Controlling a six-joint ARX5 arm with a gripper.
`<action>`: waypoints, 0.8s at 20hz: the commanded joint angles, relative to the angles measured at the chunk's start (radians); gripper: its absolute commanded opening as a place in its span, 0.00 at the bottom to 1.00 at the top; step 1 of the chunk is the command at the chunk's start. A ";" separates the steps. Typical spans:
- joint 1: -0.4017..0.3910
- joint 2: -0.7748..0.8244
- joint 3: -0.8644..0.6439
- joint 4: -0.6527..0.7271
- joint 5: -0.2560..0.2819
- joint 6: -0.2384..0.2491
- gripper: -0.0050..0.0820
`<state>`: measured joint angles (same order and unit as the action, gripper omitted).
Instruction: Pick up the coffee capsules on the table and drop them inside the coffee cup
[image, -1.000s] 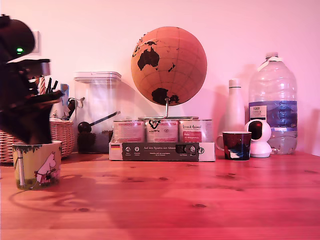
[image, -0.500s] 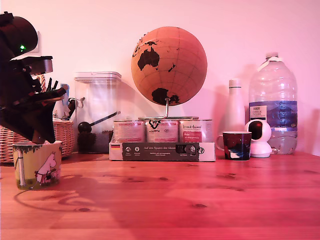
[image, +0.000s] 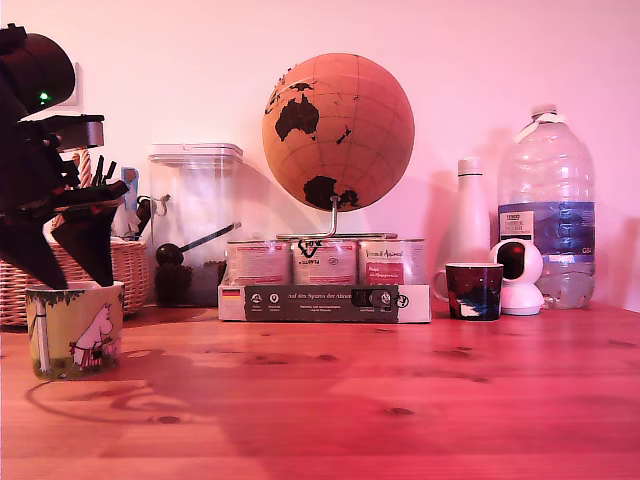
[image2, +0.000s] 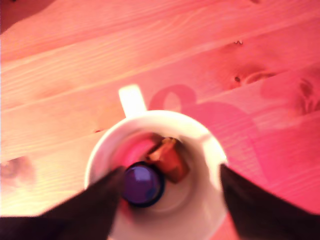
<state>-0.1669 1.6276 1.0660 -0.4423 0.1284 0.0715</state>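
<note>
While the arm hangs at the exterior view's far left, its jaws (image: 66, 283) stand wide apart and empty, their two dark tips pointing down just above the rim of the coffee cup (image: 75, 329). That yellow-green cup sits on the desk (image: 400, 400) near its left edge, with a white cartoon figure on its side. From the wrist view, the cup (image2: 210, 145) is seen from straight above, pale inside, with a white handle sticking out toward the bare wood. Both capsules lie on its bottom: the dark blue capsule (image2: 142, 184) and the brown capsule (image2: 169, 159), just beside each other and apparently touching. The picture is too blurred to read any mark on them.

Behind the cup stands a wicker basket (image: 125, 268), then a clear storage jar (image: 197, 225) with a scoop inside. At the middle, a globe (image: 338, 130) rises over three tins (image: 325, 262) set in a white cardboard tray. Further right, a small dark mug (image: 473, 290) stands well apart from the cup, with a white bottle (image: 469, 215), a small white camera (image: 520, 275) and a large water bottle (image: 546, 205) behind it.
</note>
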 joint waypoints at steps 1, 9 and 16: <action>0.001 0.014 0.004 0.000 0.001 0.008 0.97; 0.001 -0.051 0.010 -0.018 0.001 0.008 0.94; 0.001 -0.180 0.010 -0.103 -0.006 0.012 0.02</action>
<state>-0.1658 1.4559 1.0794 -0.5407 0.1249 0.0788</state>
